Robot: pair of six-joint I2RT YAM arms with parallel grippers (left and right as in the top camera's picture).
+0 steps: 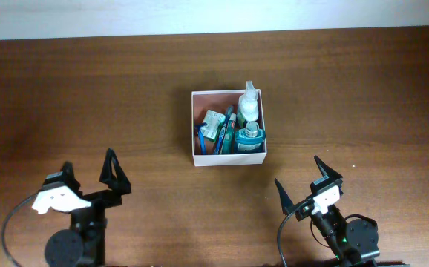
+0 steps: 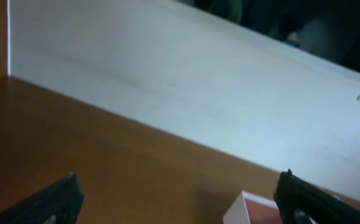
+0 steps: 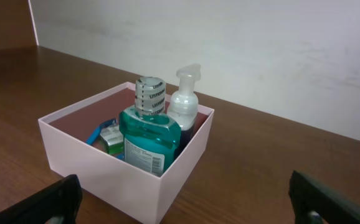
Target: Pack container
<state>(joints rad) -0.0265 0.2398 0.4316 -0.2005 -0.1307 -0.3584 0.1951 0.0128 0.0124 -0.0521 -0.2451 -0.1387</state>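
Observation:
The container (image 1: 198, 159), a square white-walled box with a reddish-brown inside, stands mid-table. It holds a teal mouthwash bottle (image 1: 249, 137), a white pump bottle (image 1: 249, 104), a green-and-white packet (image 1: 214, 123) and a blue toothbrush (image 1: 200, 139). In the right wrist view the container (image 3: 105, 168) sits just ahead, with the mouthwash (image 3: 147, 137) and pump bottle (image 3: 184, 102) upright inside. Its corner (image 2: 245, 208) shows in the left wrist view. My left gripper (image 1: 92, 169) is open and empty at the front left. My right gripper (image 1: 300, 178) is open and empty at the front right.
The brown wooden table (image 1: 363, 96) runs to a white wall (image 1: 200, 15) at the back. The wall also fills much of the left wrist view (image 2: 198, 87) and the right wrist view (image 3: 261, 50).

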